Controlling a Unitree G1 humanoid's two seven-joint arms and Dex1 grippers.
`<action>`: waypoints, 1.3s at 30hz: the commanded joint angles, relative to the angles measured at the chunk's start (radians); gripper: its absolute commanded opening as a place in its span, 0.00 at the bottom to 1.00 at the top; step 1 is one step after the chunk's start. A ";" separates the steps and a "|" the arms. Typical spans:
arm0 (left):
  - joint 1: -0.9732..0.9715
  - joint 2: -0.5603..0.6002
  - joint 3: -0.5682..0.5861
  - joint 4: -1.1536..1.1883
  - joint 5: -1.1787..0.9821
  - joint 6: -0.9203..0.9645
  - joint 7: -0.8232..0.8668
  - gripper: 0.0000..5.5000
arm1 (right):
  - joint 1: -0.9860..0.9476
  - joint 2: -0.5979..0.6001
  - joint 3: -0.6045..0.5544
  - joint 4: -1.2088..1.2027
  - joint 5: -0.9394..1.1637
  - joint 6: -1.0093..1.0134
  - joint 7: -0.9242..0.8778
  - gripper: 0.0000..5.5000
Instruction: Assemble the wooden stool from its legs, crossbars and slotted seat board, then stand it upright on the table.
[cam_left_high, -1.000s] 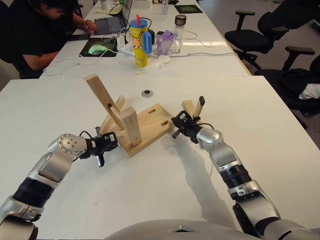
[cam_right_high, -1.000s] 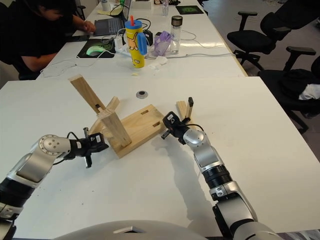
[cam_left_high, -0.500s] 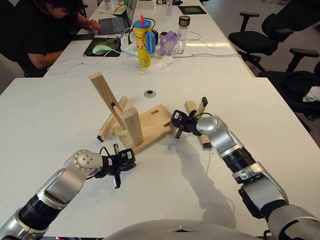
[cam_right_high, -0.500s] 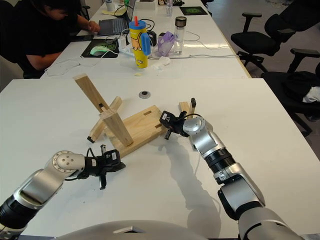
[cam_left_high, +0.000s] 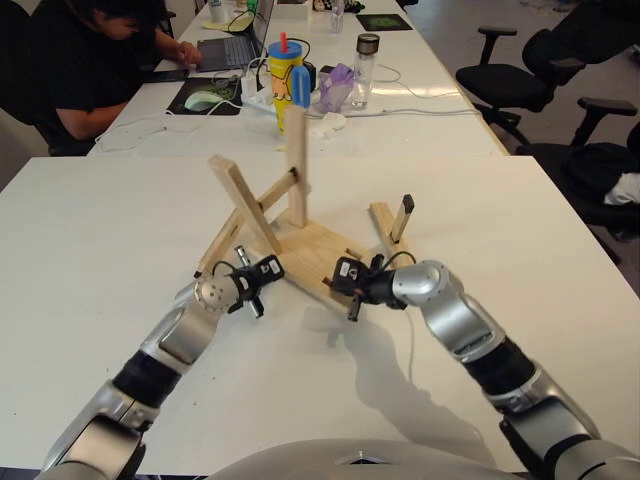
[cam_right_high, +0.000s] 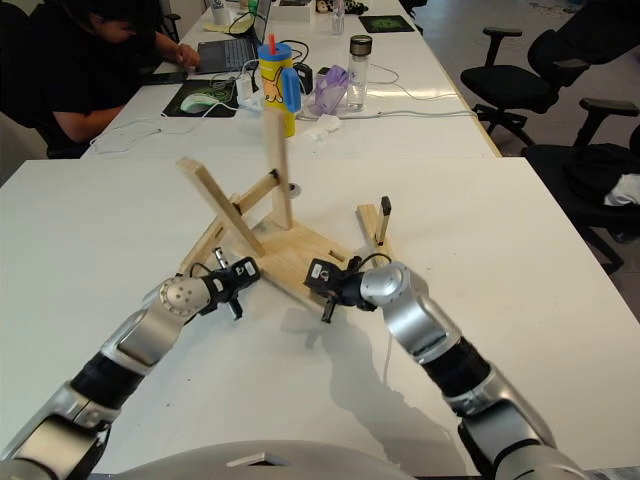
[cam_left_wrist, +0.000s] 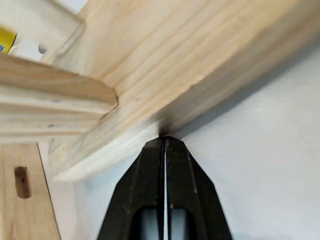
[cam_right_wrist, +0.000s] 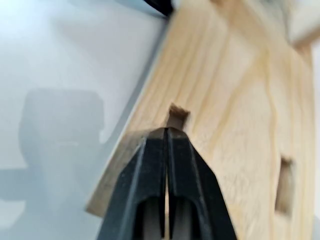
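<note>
The slotted seat board (cam_left_high: 312, 248) lies on the white table with two legs plugged in. One leg (cam_left_high: 297, 165) stands nearly upright, a second leg (cam_left_high: 240, 200) leans left, and a crossbar (cam_left_high: 278, 190) joins them. Another wooden piece (cam_left_high: 213, 245) lies flat on the table behind the leaning leg. Two loose pieces (cam_left_high: 388, 224) rest to the right of the board. My left gripper (cam_left_high: 262, 282) is shut, its tip (cam_left_wrist: 164, 142) touching the board's near-left edge. My right gripper (cam_left_high: 347, 288) is shut, its tip (cam_right_wrist: 166, 132) on the board's near edge beside a slot (cam_right_wrist: 177, 116).
A yellow cup (cam_left_high: 284, 68), a bottle (cam_left_high: 365, 58), cables and a laptop stand on the adjoining table behind. Office chairs (cam_left_high: 530, 70) are at the right. The near part of the table (cam_left_high: 330, 400) is bare white surface.
The board with its legs has turned, its leg end swinging away to the back; the legs now stand taller. My left gripper has moved up against the board's edge, and my right gripper has slid nearer along it.
</note>
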 joint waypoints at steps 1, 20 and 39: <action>-0.125 -0.055 0.002 0.184 0.027 -0.088 0.007 0.01 | 0.064 0.118 0.062 0.112 0.021 -0.002 -0.078 0.00; -0.040 -0.079 0.244 0.068 -0.085 -0.184 -0.013 0.05 | 0.248 0.252 -0.374 -0.338 0.106 -0.018 -0.419 0.03; 0.105 -0.153 0.428 -0.251 -0.542 0.031 -0.119 0.55 | 0.216 0.160 -0.635 -0.112 0.259 0.179 -0.480 0.56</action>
